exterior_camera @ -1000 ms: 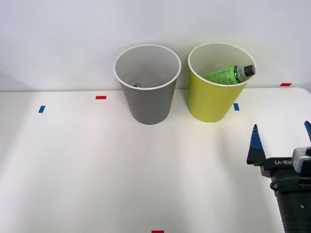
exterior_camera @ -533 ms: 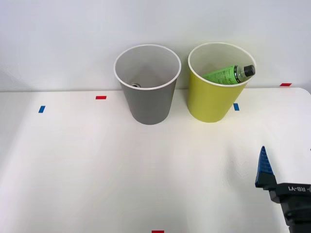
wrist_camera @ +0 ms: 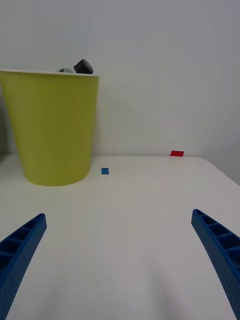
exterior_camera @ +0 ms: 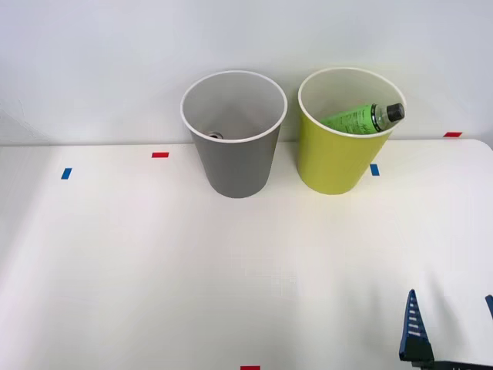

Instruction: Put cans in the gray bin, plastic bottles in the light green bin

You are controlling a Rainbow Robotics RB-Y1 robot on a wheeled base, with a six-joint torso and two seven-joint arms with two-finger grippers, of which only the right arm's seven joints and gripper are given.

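The right gripper is hovering over the table's near right corner, blue fingers spread wide and gripping nothing. The green plastic bottle is lying tilted inside the light green bin, black cap poking just over the rim, while a can is showing its silver top at the bottom of the gray bin, which is standing just beside it. Judging sorting near complete: the arm is best pulling straight away from both bins, fingers staying apart, well off their walls.
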